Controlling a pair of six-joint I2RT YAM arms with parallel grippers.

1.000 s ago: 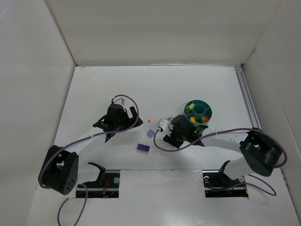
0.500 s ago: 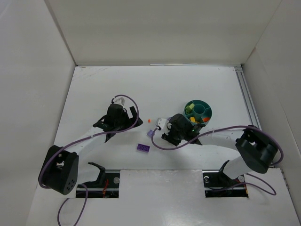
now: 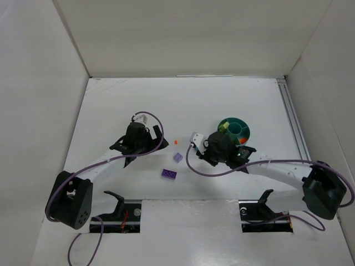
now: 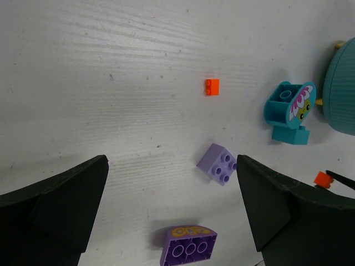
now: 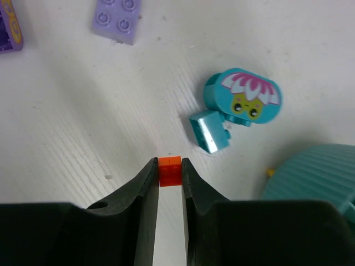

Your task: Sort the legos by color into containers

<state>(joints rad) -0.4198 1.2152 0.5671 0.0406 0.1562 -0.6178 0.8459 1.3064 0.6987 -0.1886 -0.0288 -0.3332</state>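
From above, a white table (image 3: 111, 111) sits boxed in by plain white walls (image 3: 183, 33). The bowl (image 3: 233, 119) lies right of centre, and a purple brick (image 3: 170, 174) lies lower left of it.

Left wrist: the left end effector (image 4: 172, 162) is spread wide over the grained white surface, with a lavender brick (image 4: 218, 164) at mid-frame.

Right wrist: the right end effector (image 5: 170, 165) pinches an orange brick (image 5: 170, 172), with the bowl at lower right.
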